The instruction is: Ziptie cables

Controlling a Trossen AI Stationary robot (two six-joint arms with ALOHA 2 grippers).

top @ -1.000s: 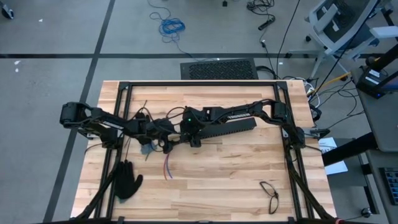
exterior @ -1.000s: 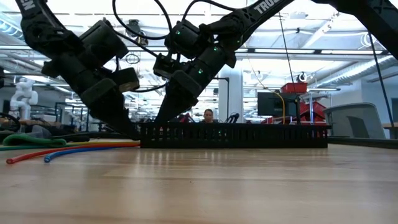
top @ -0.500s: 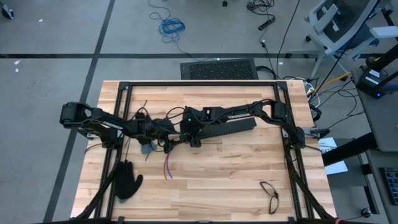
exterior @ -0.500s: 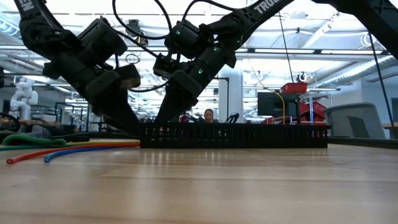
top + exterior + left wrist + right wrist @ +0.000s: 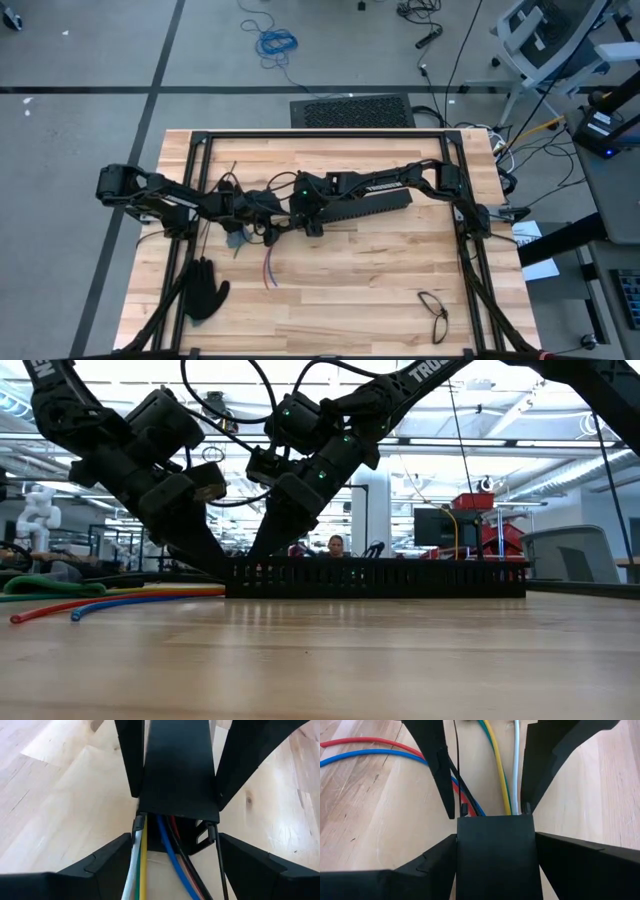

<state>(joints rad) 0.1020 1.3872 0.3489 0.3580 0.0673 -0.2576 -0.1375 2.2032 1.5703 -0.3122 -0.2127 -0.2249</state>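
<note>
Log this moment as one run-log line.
left claw: astride cables at slotted bar end | right claw: clamped on bar end, facing left claw | ziptie: beside cables, unfastened

Grey concrete floor [image 5: 90, 60] surrounds the wooden table [image 5: 350, 280], crossed by dark seams. A blue coiled cable [image 5: 275, 43] lies on it beyond the table, beside a black mat [image 5: 352, 110]. An office chair [image 5: 545, 40] stands at the far right. Overhead strip lighting [image 5: 470, 440] runs across an open workshop; a seated person [image 5: 334, 546] is visible behind.
</note>
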